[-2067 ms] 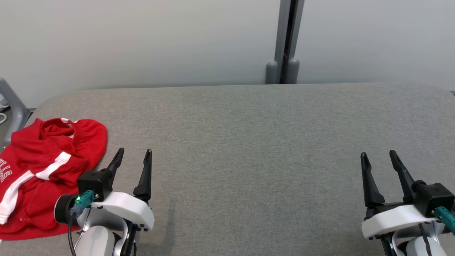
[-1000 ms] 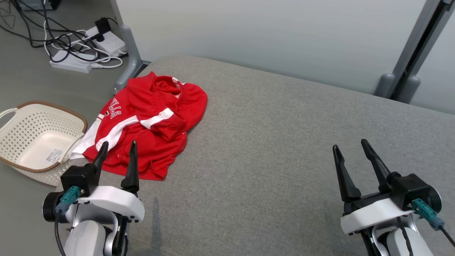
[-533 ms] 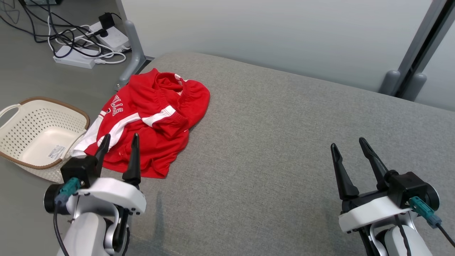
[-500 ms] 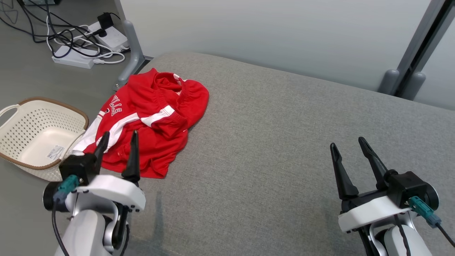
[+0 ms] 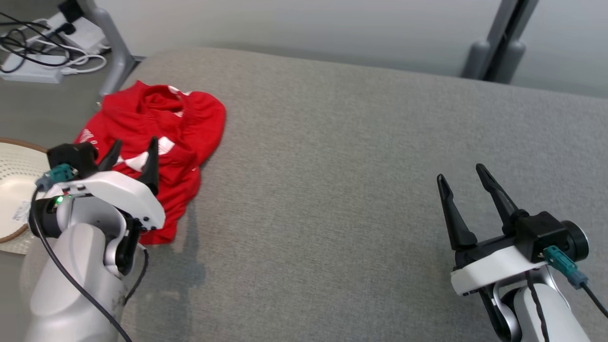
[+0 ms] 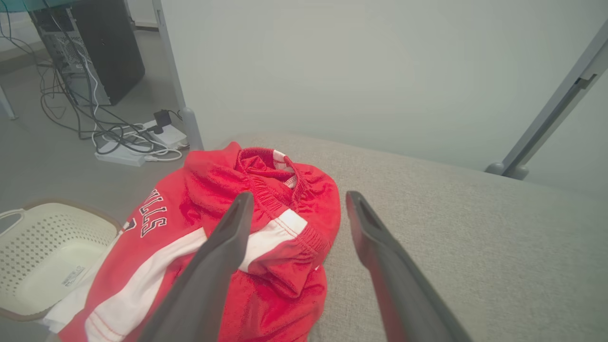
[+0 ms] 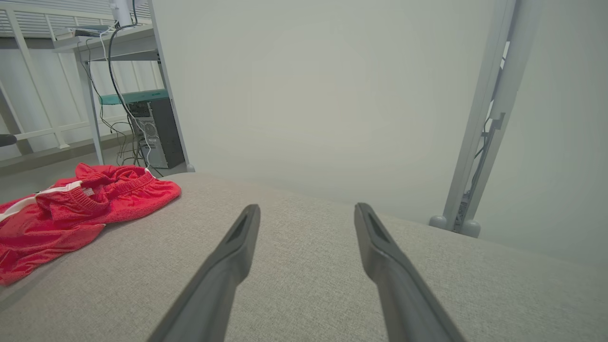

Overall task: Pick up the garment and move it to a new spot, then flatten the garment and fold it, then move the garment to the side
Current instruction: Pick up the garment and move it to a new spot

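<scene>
Cloth like the red garment [image 5: 190, 109], bunched at the far left corner of the table [image 5: 332, 166], looks soft, light and floppy, so pinch a thick fold by its stretchy band with your left gripper [image 5: 135, 141], which is open and empty like the right gripper [image 5: 460, 172].

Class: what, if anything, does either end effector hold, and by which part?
Nothing is held: left end effector open over the red garment; right end effector open, apart from it.

Worktop [image 5: 361, 142] bare from centre to right end: free passage there. Left end blocked by the heaped red garment [image 5: 199, 114]. Basket [image 5: 14, 164] just off the left edge. Wall panel [image 5: 285, 23] closes the far side.
</scene>
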Controlling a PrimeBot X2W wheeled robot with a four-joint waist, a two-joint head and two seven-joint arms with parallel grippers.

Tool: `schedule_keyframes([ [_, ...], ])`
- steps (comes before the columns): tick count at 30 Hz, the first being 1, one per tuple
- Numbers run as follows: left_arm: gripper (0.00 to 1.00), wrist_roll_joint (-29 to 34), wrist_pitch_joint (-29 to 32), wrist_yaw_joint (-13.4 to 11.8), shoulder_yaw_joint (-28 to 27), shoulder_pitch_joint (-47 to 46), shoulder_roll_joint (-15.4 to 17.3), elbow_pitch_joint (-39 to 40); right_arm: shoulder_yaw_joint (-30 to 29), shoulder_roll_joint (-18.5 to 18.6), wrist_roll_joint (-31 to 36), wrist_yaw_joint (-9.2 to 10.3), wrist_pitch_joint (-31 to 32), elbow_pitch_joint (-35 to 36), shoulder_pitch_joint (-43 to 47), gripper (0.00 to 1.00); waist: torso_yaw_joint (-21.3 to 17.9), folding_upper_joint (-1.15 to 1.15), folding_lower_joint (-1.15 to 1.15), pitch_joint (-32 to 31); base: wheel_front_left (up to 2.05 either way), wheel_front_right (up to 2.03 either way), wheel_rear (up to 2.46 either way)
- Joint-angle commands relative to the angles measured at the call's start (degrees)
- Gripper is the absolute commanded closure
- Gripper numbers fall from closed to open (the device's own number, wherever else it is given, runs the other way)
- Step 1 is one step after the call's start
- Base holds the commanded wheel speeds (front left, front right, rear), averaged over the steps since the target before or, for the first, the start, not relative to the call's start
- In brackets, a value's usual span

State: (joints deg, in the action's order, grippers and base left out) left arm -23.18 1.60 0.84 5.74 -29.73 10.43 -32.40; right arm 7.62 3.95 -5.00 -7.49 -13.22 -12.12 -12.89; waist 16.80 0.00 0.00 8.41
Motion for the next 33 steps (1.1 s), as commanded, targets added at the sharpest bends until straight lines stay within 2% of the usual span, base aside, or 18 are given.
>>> schedule_keyframes([
  [1,0.0,-0.6,0.5,0.7,-0.4,-2.1,0.8,-2.3,0.0,0.5,0.1,-0.01,0.2,0.4,-1.0,0.0,-2.9,0.0,0.0,3.2,0.0,0.0,0.0],
  [9,0.0,-2.5,1.8,3.8,-0.6,-9.1,2.9,-15.2,0.3,1.0,0.3,-0.01,0.6,1.4,-2.7,0.0,-5.5,0.0,0.0,7.5,0.0,0.0,0.0],
  [18,0.0,-5.1,2.8,5.6,-1.0,-15.0,4.8,-27.8,0.7,1.3,0.1,-0.01,0.4,1.6,-4.4,0.0,-7.2,0.0,0.0,10.8,0.0,0.0,0.0],
  [19,0.16,-5.4,3.0,5.7,-1.0,-15.4,4.7,-28.8,0.6,1.4,0.1,-0.01,0.4,1.6,-4.4,0.0,-7.3,0.0,0.0,10.9,0.0,0.0,0.0],
  [21,1.0,-5.7,2.4,6.0,-1.1,-16.2,5.3,-30.4,0.5,1.5,0.1,-0.01,0.4,1.6,-4.6,0.0,-7.4,0.0,0.0,11.2,0.0,0.0,0.0],
  [30,1.0,-5.4,-7.9,6.1,-1.2,-18.3,7.4,-32.3,-0.8,1.2,0.0,-0.01,0.1,1.6,-4.3,0.0,-7.1,0.0,0.0,10.1,0.0,0.0,0.0],
  [33,1.0,-5.0,-12.1,5.5,-1.2,-18.3,7.9,-31.5,-1.2,1.0,0.0,-0.01,0.0,1.5,-3.6,0.0,-6.8,0.0,0.0,8.8,0.0,0.0,0.0],
])
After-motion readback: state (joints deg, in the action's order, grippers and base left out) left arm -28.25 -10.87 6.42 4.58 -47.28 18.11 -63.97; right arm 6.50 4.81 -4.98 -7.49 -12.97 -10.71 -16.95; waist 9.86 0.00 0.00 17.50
